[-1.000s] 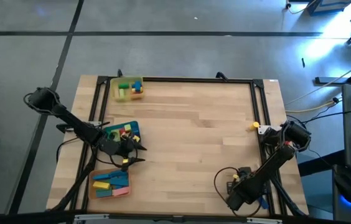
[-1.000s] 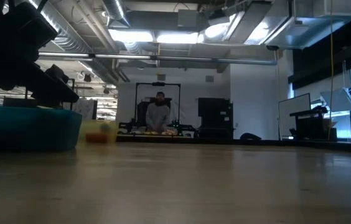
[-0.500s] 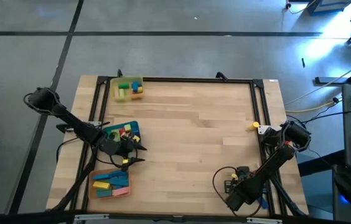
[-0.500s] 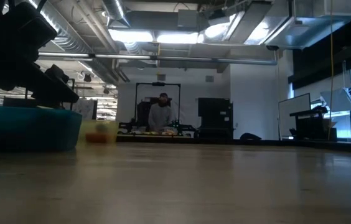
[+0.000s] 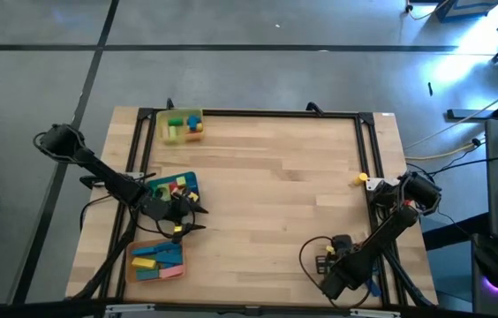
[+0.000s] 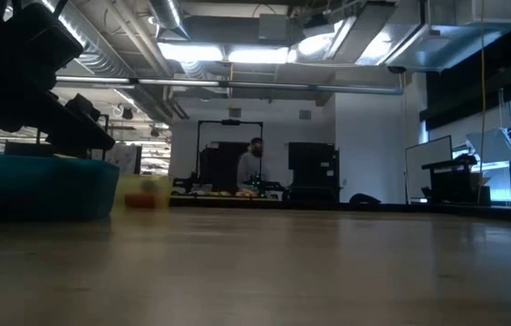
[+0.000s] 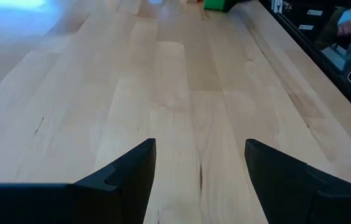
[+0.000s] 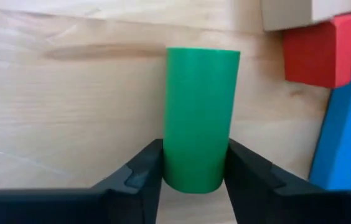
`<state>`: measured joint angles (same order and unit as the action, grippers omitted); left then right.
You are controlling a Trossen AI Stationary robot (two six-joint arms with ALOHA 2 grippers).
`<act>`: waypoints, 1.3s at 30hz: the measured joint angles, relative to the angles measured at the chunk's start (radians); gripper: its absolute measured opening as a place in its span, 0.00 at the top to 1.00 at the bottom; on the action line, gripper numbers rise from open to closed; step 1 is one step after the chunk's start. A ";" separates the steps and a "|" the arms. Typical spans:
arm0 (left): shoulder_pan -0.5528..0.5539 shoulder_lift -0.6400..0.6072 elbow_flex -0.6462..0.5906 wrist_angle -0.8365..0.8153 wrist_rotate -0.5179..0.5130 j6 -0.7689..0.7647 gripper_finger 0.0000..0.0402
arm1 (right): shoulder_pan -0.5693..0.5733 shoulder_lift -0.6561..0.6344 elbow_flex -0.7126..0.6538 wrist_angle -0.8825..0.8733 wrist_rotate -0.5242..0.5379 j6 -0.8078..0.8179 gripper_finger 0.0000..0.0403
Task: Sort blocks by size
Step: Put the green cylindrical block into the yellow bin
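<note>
Right fingers point(image 8: 194, 168) have closed onto a green cylinder point(image 8: 200, 118) beside a red block point(image 8: 318, 53); left fingers point(image 7: 197, 162) stay apart over bare table point(image 7: 182, 93).

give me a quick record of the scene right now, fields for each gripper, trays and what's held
right gripper: near edge of the table, fingers against both sides of a green cylinder block
beside it: red block, blue block
left gripper: open, empty, over bare wood by the blue tray
other trays: yellow tray, orange tray, all holding blocks
background: a person
</note>
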<state>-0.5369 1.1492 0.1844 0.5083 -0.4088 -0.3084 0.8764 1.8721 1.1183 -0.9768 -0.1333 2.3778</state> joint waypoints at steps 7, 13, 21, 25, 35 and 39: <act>0.000 0.000 0.000 0.000 0.000 -0.024 0.43 | 0.002 0.000 0.000 0.039 0.130 -0.040 0.63; 0.000 0.000 0.000 0.000 0.002 -0.110 0.43 | 0.000 0.001 0.001 0.153 0.345 -0.156 0.65; 0.002 0.000 0.000 0.024 -0.002 -0.158 0.43 | -0.006 0.007 -0.002 0.240 0.528 -0.304 0.64; 0.002 0.000 0.000 0.083 -0.002 -0.152 0.43 | -0.009 0.024 -0.004 0.252 0.653 -0.371 0.65; 0.004 -0.001 0.000 0.117 0.057 -0.205 0.35 | -0.101 0.082 -0.003 0.531 0.828 -0.770 0.65; 0.008 -0.001 0.000 0.147 0.058 -0.225 0.31 | -0.179 0.107 -0.002 0.738 0.849 -1.018 0.65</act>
<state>-0.5294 1.1484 0.1848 0.6554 -0.3511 -0.5331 0.6978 1.9786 1.1168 -0.2389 0.7154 1.3596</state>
